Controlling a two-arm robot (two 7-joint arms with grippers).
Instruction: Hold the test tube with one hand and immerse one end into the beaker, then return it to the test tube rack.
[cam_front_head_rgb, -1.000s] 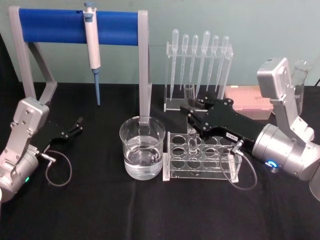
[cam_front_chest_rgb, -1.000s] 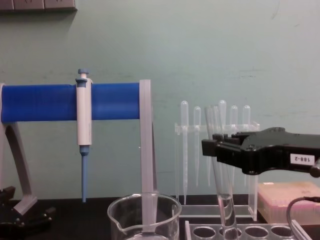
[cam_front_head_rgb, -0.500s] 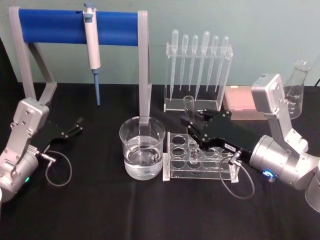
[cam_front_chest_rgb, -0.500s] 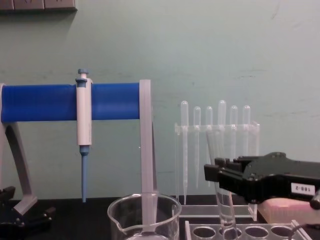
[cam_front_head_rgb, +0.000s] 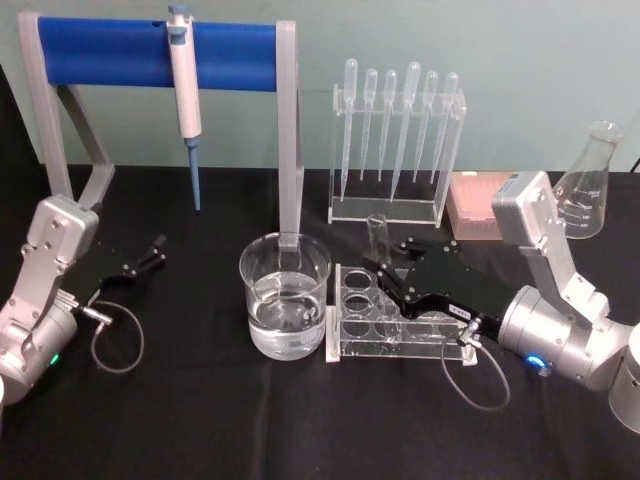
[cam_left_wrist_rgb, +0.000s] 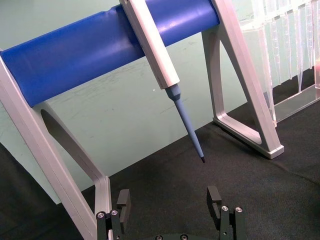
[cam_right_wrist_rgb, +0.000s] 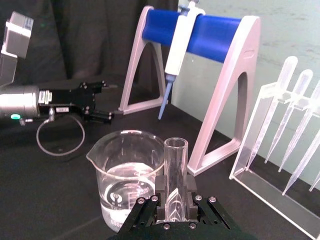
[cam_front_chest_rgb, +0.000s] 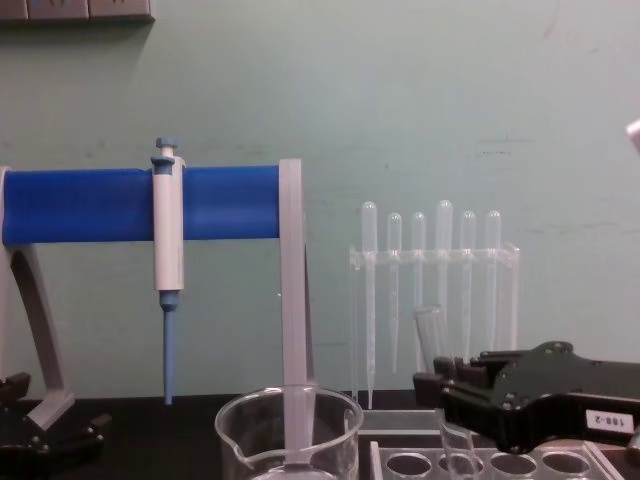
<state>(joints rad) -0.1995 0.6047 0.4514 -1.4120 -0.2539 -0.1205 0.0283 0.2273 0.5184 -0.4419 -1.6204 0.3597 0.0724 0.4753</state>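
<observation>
Head view, nearest me: my right gripper (cam_front_head_rgb: 388, 268), black and flat on its silver cylindrical wrist with the blue light ring, reaches in from the right, low over the clear plastic rack with round holes (cam_front_head_rgb: 400, 324). Its jaws are clamped on the long clear glass test tube (cam_front_head_rgb: 377, 240), which stands nearly upright with its lower end down in one of the rack's holes and its plain rim showing above my fingers. My left gripper (cam_front_head_rgb: 152, 252) rests idle on the black table (cam_front_head_rgb: 200, 420) at the far left, jaws spread and holding nothing.

Just left of the rack, touching or almost touching it, stands the wide clear glass beaker (cam_front_head_rgb: 285, 308) with a flared rim, partly filled with clear liquid.

Farther back, the white-and-blue pipette (cam_front_head_rgb: 185, 95) hangs on the blue bar stand (cam_front_head_rgb: 150, 50), and a clear holder of thin bulb-topped plastic droppers (cam_front_head_rgb: 395, 140) sits behind the rack. At the far right are a pink tip box (cam_front_head_rgb: 475, 205) and a clear conical flask (cam_front_head_rgb: 582, 195).

My judgement: the tube is away from the beaker and seated in the rack, so this is the return step or its very end. I cannot tell from the glass whether it has been dipped. What is left appears to be letting go and drawing my arm clear.

Writing: the white label on my right gripper reads "188-2" in the chest view. The markings on the beaker and flask are too small to read.
</observation>
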